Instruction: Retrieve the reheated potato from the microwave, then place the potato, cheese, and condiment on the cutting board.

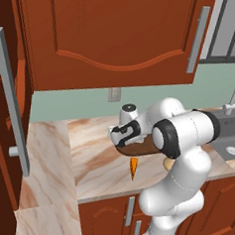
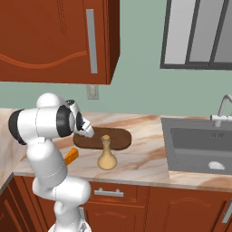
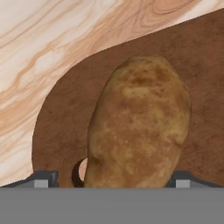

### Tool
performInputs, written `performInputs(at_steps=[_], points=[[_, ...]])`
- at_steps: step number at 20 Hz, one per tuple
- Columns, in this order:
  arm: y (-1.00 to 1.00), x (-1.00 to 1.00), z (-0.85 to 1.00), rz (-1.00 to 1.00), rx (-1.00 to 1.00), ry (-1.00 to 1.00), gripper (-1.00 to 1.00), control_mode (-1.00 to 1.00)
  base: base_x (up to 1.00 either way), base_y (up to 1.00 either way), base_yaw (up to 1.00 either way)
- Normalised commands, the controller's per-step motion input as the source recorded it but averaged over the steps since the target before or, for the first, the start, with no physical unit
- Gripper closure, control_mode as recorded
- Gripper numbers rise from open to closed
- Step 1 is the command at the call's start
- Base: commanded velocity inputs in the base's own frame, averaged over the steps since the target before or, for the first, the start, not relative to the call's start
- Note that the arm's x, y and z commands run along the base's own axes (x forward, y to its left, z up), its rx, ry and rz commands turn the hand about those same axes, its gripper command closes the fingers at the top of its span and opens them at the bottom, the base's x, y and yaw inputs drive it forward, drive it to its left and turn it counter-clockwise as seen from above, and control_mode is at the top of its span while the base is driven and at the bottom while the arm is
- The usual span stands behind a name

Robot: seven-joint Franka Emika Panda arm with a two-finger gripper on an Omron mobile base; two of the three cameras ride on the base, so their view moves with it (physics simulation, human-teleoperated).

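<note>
— Where does your pincer stand?
— My pincer point(image 3: 109, 183) hangs spread wide, a fingertip either side of the potato point(image 3: 138, 127) without clasping it.
— And the potato?
— On the cutting board point(image 3: 61, 127), long axis running away from my fingertips, narrower end toward the marble counter point(image 3: 52, 39).
</note>
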Motion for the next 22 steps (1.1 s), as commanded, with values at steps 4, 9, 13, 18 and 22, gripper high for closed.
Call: performInputs(at_steps=[4,9,13,18,22], points=[[0.0,-0.06,0.12,0.0,0.02,-0.02,-1.0,-1.0,0.0,0.0,0.0],[0.0,-0.2,0.16,0.0,0.04,-0.04,-1.0,-1.0,0.0,0.0,0.0],[0.0,-0.27,0.14,0.0,0.02,-0.01,-1.0,-1.0,0.0,0.0,0.0],[0.0,-0.23,0.16,-0.01,0.0,0.0,-1.0,-1.0,0.0,0.0,0.0],[0.0,-0.24,0.21,-0.02,0.0,0.0,-1.0,-1.0,0.0,0.0,0.0]])
